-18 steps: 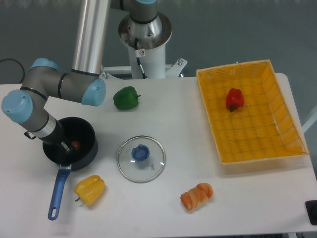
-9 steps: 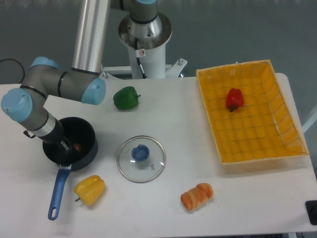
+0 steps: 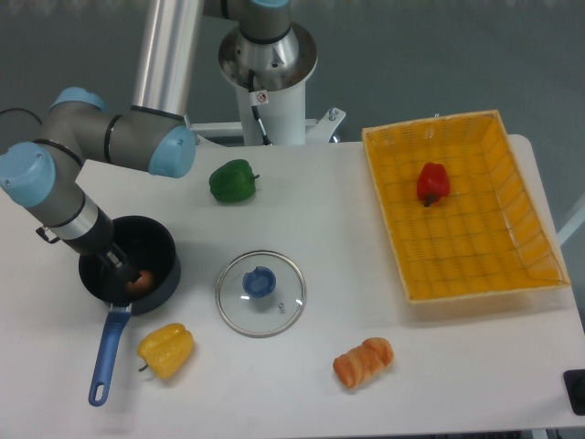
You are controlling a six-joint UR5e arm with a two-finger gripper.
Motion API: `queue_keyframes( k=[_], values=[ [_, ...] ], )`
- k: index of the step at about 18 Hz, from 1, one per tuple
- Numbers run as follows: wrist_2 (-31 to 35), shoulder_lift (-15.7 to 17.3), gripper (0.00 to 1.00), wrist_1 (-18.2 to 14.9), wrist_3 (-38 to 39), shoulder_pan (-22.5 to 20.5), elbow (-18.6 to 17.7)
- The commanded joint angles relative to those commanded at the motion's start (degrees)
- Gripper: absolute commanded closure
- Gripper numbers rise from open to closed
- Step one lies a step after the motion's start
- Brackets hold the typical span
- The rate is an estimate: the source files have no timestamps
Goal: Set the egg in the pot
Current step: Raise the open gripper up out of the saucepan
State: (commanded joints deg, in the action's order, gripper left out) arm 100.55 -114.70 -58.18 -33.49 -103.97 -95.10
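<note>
near the left edge of the white desk (image 3: 366,238) sits the pot (image 3: 157,249), a round dark saucepan whose long blue handle (image 3: 107,355) runs toward the front edge. inside the pot, on its front side, lies the egg (image 3: 138,281), a small brown-orange oval resting against the dark floor close to the wall where the handle joins. the hand (image 3: 121,267) reaches down into the pot from the left, its tip just beside the egg; whether it touches or grips the egg cannot be told, since the fingers are small and dark against the pot's interior, and how wide they stand cannot be told either.

along the right edge lies the yellow basket (image 3: 530,210), a shallow rectangular mesh tray, and in it, toward its back half, rests a red pepper (image 3: 432,183).

the glass lid (image 3: 283,306) with a blue knob (image 3: 259,282) lies flat on the desk just to the right of the pot, apart from it. a green pepper (image 3: 232,181) sits near the back edge, behind the lid. a yellow pepper (image 3: 165,349) lies near the front-left corner, just beside the pot's handle. an orange ridged bread roll (image 3: 363,361) lies near the front edge, right of the lid.
</note>
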Motion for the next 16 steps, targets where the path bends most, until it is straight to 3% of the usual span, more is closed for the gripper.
queue_keyframes(
  k=[5,10,16],
  values=[
    [-0.35,3.96,0.36,-3.25,-2.20,-1.94,-0.09],
    [-0.53,6.59,0.36,-3.96,-5.00,-6.32,-0.09],
    [-0.62,11.42,0.21,-8.96,-16.85,-15.46,0.00]
  ],
)
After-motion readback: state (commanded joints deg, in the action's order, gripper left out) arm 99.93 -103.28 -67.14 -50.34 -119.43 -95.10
